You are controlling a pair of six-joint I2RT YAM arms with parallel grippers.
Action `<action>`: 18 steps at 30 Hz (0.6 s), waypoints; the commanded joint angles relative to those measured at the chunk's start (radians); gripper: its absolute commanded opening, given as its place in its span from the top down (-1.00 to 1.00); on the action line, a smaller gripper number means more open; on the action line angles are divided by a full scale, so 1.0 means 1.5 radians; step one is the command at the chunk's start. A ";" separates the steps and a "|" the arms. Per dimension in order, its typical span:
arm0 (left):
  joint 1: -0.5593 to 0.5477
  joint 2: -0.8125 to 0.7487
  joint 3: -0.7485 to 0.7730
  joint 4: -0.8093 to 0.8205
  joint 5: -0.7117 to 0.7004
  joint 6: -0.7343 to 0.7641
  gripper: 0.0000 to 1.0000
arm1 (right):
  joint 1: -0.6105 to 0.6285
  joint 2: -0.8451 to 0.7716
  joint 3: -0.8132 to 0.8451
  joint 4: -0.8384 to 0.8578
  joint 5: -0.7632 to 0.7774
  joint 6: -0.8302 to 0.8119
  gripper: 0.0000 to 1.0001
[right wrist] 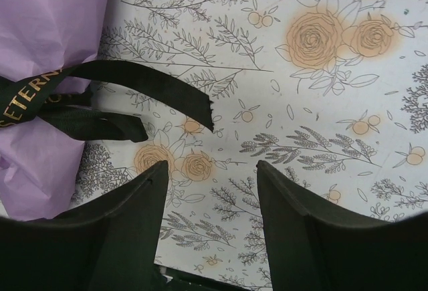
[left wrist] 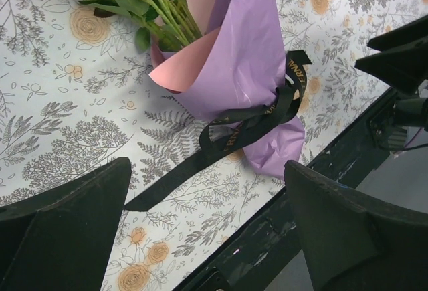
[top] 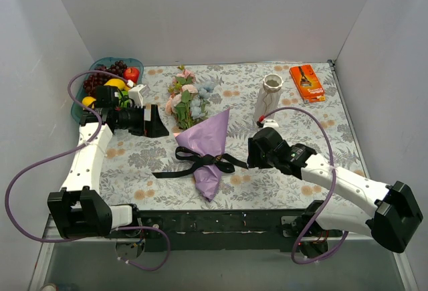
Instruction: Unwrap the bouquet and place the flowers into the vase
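Your right gripper (right wrist: 212, 170) stands spread and empty over the bench (right wrist: 321, 104). Just ahead and to its left lies a loose ribbon tail (right wrist: 157, 83) of the bouquet (right wrist: 47, 30). That tail looks limp and slick, so pinch it near its end; the paper would likely crumple. Your left gripper (left wrist: 206, 167), also spread, hangs to the left of the bouquet.

The bouquet (top: 204, 149) lies on its side at mid-bench (top: 134, 170), wrapped in a cone of paper, purple outside and pink inside, its point toward the near edge. A black ribbon bow (top: 200, 162) cinches the cone, with its tails lying flat. The flowers (top: 187, 100), pink and pale blue on green stems, spill from the far end. The vase (top: 269, 95), cream-white, stands upright to their right, apart.
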 commanded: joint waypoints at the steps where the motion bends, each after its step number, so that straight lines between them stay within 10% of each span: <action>1: -0.009 -0.026 -0.003 -0.049 0.057 0.072 -0.96 | 0.045 0.042 0.025 0.041 0.046 -0.020 -0.27; 9: -0.087 -0.033 -0.049 -0.062 0.070 0.140 -0.96 | 0.112 0.146 0.073 0.073 0.155 -0.152 -0.27; 18: -0.166 -0.042 -0.096 -0.062 0.048 0.199 -0.96 | 0.114 0.184 0.071 0.254 0.038 -0.290 -0.24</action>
